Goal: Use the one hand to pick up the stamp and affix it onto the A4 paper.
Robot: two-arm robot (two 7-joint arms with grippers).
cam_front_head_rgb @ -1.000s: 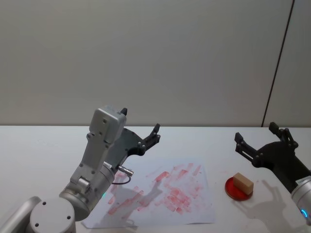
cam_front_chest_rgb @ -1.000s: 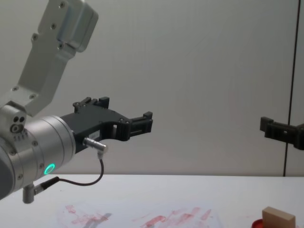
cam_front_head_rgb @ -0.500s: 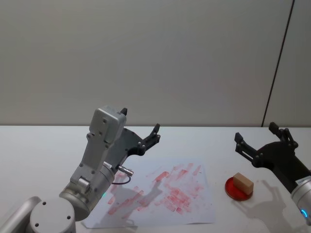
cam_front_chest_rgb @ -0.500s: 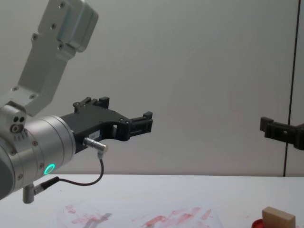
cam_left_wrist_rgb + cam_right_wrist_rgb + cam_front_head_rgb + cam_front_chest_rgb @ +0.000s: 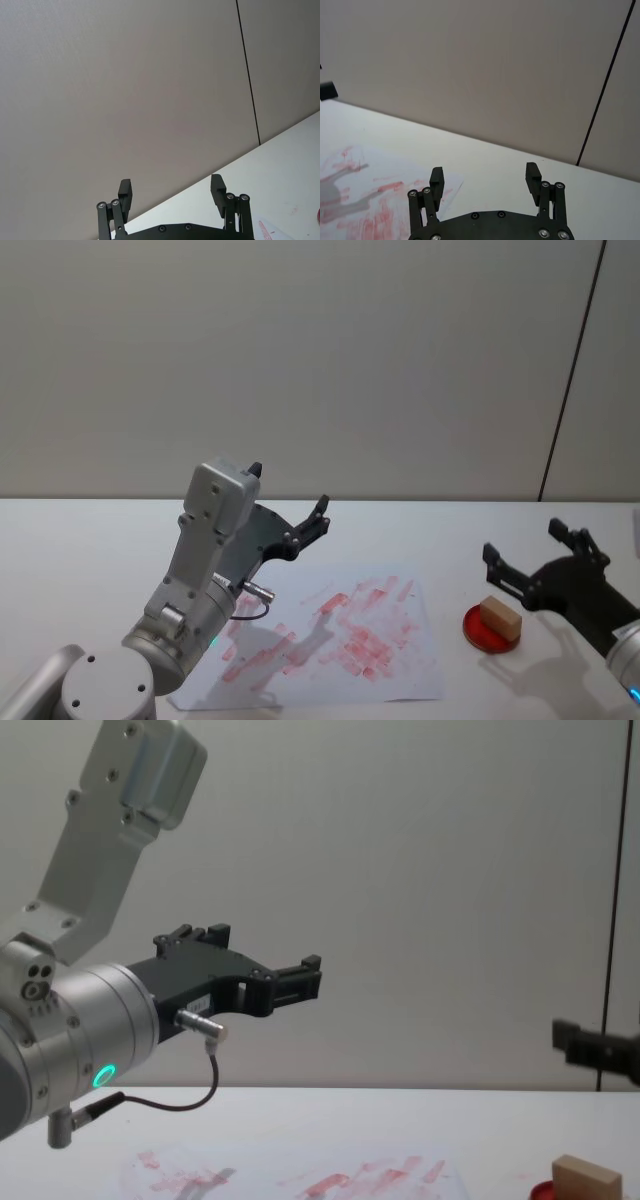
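1. The stamp (image 5: pixel 500 617) rests on the red ink pad (image 5: pixel 477 631), lower right, presumably taking up ink.
2. The right tool (image 5: pixel 522 542) hovers near it, spread and empty, likely lining up.
3. The A4 paper (image 5: pixel 340 640) lies lower centre on the desk (image 5: pixel 80 540); the left tool (image 5: pixel 288 490) idles above, spread.

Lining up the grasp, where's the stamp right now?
In the head view the stamp sits on the red ink pad, right of the A4 paper.
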